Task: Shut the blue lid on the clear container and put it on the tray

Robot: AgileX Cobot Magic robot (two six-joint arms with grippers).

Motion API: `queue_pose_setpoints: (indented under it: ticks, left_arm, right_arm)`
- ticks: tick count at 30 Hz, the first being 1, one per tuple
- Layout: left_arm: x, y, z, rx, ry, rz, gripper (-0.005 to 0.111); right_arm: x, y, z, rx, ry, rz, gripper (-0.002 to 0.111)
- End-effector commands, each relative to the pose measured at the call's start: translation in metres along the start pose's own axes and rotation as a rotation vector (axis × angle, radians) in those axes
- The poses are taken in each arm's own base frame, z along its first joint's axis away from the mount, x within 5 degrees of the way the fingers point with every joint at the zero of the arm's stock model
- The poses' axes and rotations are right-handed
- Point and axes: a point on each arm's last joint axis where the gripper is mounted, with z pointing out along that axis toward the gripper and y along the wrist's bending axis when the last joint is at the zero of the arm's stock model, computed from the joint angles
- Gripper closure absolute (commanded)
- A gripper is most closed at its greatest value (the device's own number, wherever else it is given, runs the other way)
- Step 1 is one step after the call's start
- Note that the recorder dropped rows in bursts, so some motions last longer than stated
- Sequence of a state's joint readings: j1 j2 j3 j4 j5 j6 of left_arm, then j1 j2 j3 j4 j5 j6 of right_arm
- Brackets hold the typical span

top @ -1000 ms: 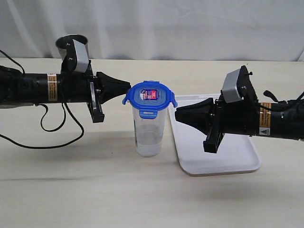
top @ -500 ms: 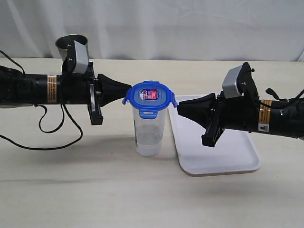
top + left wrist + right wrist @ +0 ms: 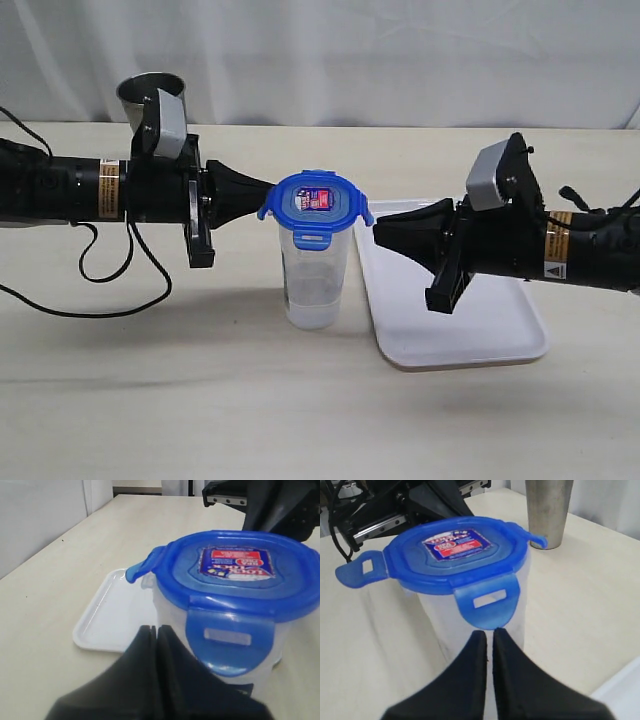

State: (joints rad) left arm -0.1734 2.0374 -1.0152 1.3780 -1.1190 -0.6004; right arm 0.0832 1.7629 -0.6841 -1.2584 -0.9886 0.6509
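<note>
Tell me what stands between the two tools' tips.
In the exterior view, the clear container, topped by the blue lid, stands between the left tool and the right tool.

The rounded bright blue plastic lid (image 3: 318, 203) looked glossy and smooth, the tall translucent plastic container (image 3: 314, 290) likewise. The flat white plastic tray (image 3: 480, 335) had a soft sheen. The grey steel cup (image 3: 135, 93) looked brushed; the pale counter (image 3: 250, 400), matt.

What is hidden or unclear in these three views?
- Exterior view: steel cup's lower part, behind the left arm.
- Exterior view: part of the tray, under the right arm.
- Left wrist view: clear container's lower part, mostly behind the left gripper.
- Right wrist view: steel cup's top, cut by the edge.
</note>
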Motion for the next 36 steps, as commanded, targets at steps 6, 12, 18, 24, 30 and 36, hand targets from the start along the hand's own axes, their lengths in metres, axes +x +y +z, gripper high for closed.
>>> queue_pose_setpoints:
  ticks: [6,12,18,24,30,36]
  left_arm:
    - [-0.004,0.007,0.0,-0.066,-0.03,-0.016,0.107]
    - [-0.006,0.003,0.0,-0.024,-0.056,-0.02,0.107]
    - [-0.006,0.001,0.0,0.002,-0.051,-0.031,0.107]
    - [-0.005,-0.001,0.0,0.018,-0.04,-0.026,0.107]
    - [-0.005,-0.001,0.0,0.023,-0.037,-0.023,0.107]
    - [-0.005,0.008,-0.001,-0.073,-0.044,0.001,0.107]
  right_arm:
    - [-0.017,0.019,-0.011,-0.128,0.013,-0.062,0.104]
    - [-0.009,0.012,-0.005,-0.104,-0.01,-0.035,0.104]
    - [-0.004,0.003,0.002,-0.067,-0.033,-0.014,0.104]
    - [-0.001,-0.002,0.006,-0.067,-0.025,-0.002,0.104]
    - [-0.001,-0.002,0.006,-0.066,-0.027,-0.001,0.104]
    - [0.005,0.009,0.005,-0.194,0.04,-0.017,0.104]
